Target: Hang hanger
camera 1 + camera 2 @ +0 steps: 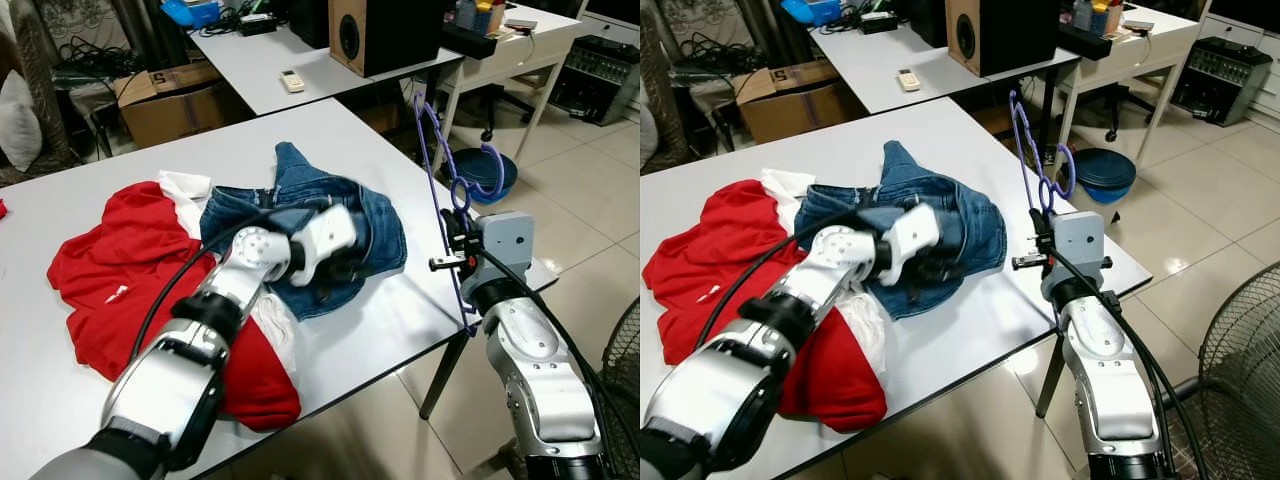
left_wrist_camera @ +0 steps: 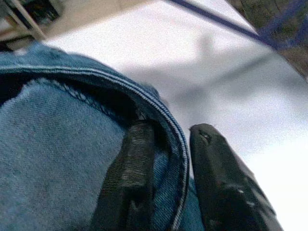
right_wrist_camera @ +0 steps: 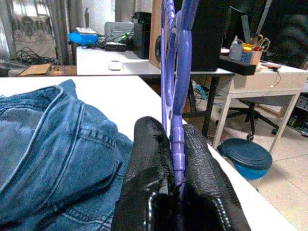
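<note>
The right gripper [image 3: 174, 159] was clamped tight on the thin purple plastic hanger [image 1: 440, 160], and there it was in the right wrist view, both black fingers [image 3: 147, 159] pressed flat against the hanger's bar. The hanger stood upright above that gripper at the right-hand edge of the white rectangular table [image 1: 380, 330], hook end up, rising in front of the round blue lidded tub [image 1: 490, 170] on the tiled floor beyond.

Over on the other side, the left gripper [image 2: 168, 159] was down on the crumpled blue denim jeans [image 1: 360, 215] in the middle of the table. The left wrist view showed it plainly: a stitched denim hem ran between the two fingers, one finger [image 2: 130, 178] lying on the cloth and the other [image 2: 216, 178] on the outer side of the hem, with the fold of cloth loose between them. So that gripper was open around the jeans' edge.

The jeans lay bunched, partly overlapping the red and white cotton garment [image 1: 120, 270] spread across the table's left half. Behind, a second white table [image 1: 270, 55] carried a small white remote control [image 1: 291, 81] and a wooden speaker box with a black cone [image 1: 350, 35]. A brown cardboard box [image 1: 170, 95] sat on the floor beside it.
</note>
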{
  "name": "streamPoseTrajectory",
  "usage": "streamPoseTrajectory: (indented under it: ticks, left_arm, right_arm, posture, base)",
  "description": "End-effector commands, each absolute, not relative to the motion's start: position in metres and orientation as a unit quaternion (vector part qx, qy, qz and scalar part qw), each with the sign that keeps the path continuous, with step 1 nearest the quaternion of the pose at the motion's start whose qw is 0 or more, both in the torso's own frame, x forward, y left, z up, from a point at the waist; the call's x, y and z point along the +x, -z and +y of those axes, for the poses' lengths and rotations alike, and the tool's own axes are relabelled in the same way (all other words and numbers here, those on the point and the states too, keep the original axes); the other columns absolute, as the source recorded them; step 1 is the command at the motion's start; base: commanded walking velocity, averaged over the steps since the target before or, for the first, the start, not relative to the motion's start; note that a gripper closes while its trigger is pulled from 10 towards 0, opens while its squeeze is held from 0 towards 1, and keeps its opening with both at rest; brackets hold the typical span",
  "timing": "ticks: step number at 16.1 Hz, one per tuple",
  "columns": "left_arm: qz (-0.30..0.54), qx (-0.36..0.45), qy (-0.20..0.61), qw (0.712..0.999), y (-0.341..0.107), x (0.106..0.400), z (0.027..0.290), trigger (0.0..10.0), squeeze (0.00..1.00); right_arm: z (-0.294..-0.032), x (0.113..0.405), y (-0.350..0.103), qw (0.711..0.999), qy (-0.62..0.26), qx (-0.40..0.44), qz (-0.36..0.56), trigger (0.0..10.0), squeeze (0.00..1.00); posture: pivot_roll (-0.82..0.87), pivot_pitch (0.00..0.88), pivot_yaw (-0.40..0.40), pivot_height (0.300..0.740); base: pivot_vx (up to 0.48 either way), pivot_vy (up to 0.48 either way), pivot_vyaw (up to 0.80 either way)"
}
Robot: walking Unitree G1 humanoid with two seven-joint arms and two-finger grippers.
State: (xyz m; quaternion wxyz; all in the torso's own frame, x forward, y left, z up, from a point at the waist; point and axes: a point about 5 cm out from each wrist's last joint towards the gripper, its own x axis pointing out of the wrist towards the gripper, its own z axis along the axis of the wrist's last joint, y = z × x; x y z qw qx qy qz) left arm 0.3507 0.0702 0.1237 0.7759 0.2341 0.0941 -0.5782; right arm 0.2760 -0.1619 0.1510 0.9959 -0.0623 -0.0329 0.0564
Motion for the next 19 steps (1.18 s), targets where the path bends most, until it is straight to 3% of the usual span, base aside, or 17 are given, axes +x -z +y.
streamPoseTrajectory:
  ticks: [1,7,10,12,14,15,18,19]
  left_arm:
    - [0.109,0.247,0.575,0.773,-0.122,0.351,0.077,10.0,1.0]
    - [0.123,0.266,0.599,0.745,-0.131,0.343,0.113,10.0,1.0]
    - [0.106,0.227,0.605,0.756,-0.148,0.343,0.122,10.0,1.0]
    - [0.082,0.214,0.573,0.787,-0.166,0.35,0.132,10.0,0.96]
    - [0.065,0.222,0.547,0.804,-0.179,0.357,0.139,10.0,0.19]
    - [0.056,0.22,0.529,0.818,-0.188,0.361,0.142,10.0,0.0]
    - [0.05,0.212,0.367,0.904,-0.204,0.39,0.153,10.0,0.0]
    - [0.055,0.206,0.36,0.908,-0.201,0.392,0.148,10.0,0.0]
  right_arm:
    - [-0.161,0.274,-0.149,0.996,-0.055,-0.062,-0.032,10.0,0.0]
    - [-0.164,0.274,-0.148,0.996,-0.048,-0.064,-0.033,10.0,0.0]
    - [-0.163,0.272,-0.146,0.996,-0.045,-0.063,-0.032,10.0,0.0]
    - [-0.164,0.272,-0.145,0.997,-0.041,-0.062,-0.031,10.0,0.0]
    - [-0.164,0.275,-0.146,0.996,-0.046,-0.064,-0.033,10.0,0.0]
    - [-0.163,0.277,-0.147,0.996,-0.048,-0.065,-0.034,10.0,0.0]
    - [-0.161,0.278,-0.149,0.996,-0.049,-0.06,-0.037,10.0,0.0]
    - [-0.16,0.278,-0.149,0.996,-0.049,-0.059,-0.038,10.0,0.0]
  posture:
    - [-0.21,0.0,0.134,0.74]
    - [-0.2,0.0,0.146,0.74]
    - [-0.2,0.0,0.153,0.74]
    - [-0.2,0.0,0.152,0.74]
    - [-0.18,0.0,0.144,0.74]
    - [-0.18,0.0,0.144,0.74]
    - [-0.18,0.0,0.154,0.74]
    - [-0.19,0.0,0.158,0.74]
  base:
    - [0.0,0.0,0.0]
    - [0.0,0.0,0.0]
    - [0.0,0.0,0.0]
    - [0.0,0.0,0.0]
    - [0.0,0.0,0.0]
    - [0.0,0.0,0.0]
    - [0.0,0.0,0.0]
    - [0.0,0.0,0.0]
